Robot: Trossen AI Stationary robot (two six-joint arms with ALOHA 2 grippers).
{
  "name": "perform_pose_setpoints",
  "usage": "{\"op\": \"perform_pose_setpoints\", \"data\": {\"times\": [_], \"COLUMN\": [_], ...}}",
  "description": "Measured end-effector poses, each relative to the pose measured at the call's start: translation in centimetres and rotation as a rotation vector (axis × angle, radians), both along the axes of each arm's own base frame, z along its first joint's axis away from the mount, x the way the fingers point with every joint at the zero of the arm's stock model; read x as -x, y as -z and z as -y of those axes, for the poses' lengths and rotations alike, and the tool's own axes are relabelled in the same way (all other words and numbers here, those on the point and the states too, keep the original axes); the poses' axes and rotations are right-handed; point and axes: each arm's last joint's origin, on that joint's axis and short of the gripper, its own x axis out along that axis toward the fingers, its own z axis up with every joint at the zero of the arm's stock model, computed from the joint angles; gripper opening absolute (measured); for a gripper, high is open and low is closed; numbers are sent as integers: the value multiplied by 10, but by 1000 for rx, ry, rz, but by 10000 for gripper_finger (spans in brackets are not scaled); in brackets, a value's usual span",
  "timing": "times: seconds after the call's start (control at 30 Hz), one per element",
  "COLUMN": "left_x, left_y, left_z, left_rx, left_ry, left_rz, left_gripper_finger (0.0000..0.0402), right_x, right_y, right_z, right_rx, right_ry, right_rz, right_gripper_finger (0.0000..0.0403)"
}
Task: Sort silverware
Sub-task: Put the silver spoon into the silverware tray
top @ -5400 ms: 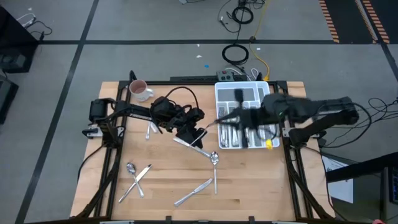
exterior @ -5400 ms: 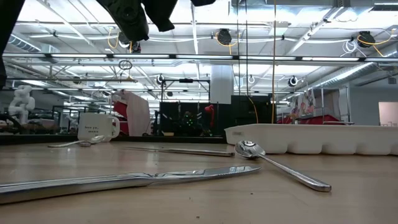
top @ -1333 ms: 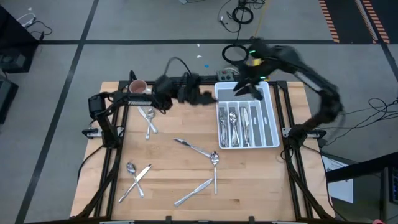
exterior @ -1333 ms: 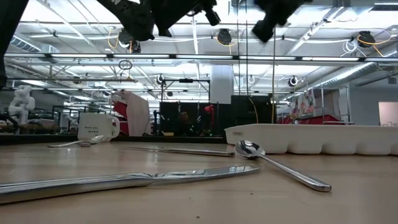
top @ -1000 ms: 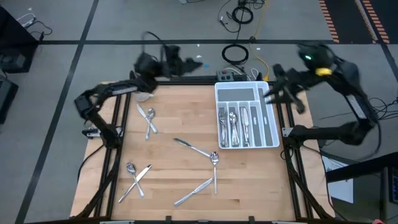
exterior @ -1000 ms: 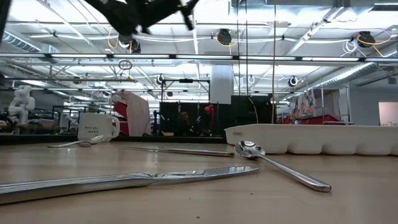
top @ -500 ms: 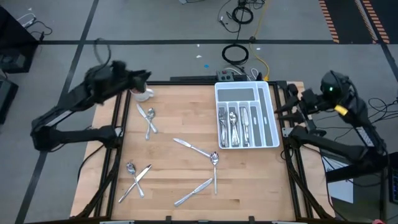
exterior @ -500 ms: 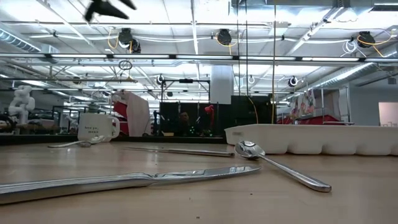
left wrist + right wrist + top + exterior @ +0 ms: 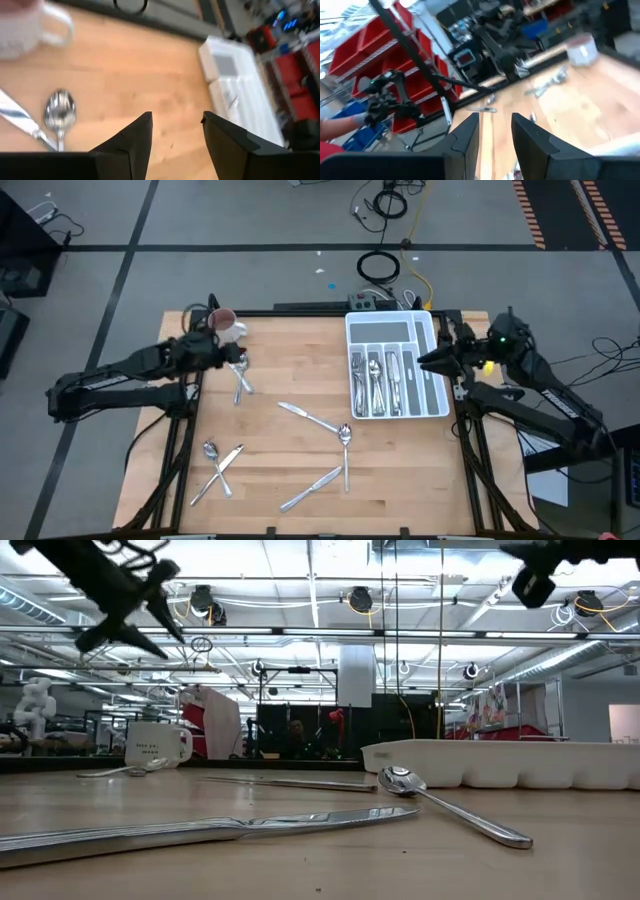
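Note:
Loose silverware lies flat on the wooden table: a spoon and knife pair [image 9: 238,375] near the white mug [image 9: 226,326], a knife [image 9: 305,415], a spoon [image 9: 345,438], another knife [image 9: 312,490] and a crossed spoon and knife [image 9: 218,463]. More pieces lie in the white divided tray [image 9: 432,340]. My left gripper [image 9: 232,356] hovers open and empty beside the mug, above the pair; its wrist view shows the spoon [image 9: 60,109] and its own gripper [image 9: 175,127]. My right gripper [image 9: 422,361] is open and empty at the tray's right rim, seen too in its wrist view [image 9: 496,127].
The mug stands at the table's far left corner, the tray at the far right. In the low view a knife [image 9: 200,832] and a spoon [image 9: 440,802] lie close to the camera. A power strip and cables [image 9: 378,280] sit beyond the far edge.
Both arms have swung wide and come back. The left gripper went from over the middle of the table out past the far left corner, then down over the table beside the mug. The right gripper moved out past the right edge, then back to the tray's right rim. The piece held between the grippers is now in the tray; the other silverware has not moved.

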Motion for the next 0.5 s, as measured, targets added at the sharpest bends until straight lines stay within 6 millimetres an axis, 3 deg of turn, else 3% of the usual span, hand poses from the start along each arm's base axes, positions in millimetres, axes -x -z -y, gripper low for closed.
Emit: {"op": "perform_pose_setpoints", "data": {"times": [0.17,0.5], "left_x": [-10,-23], "left_y": [24,55], "left_z": [0,-3], "left_rx": [61,152], "left_ry": [23,39], "left_rz": [-71,-277], "left_gripper_finger": [180,180], "right_x": [-10,-18], "right_y": [16,22], "right_z": [1,0], "right_rx": [-75,-28], "right_ry": [-34,-24], "right_rz": [-68,-90], "right_gripper_finger": [105,105]}}
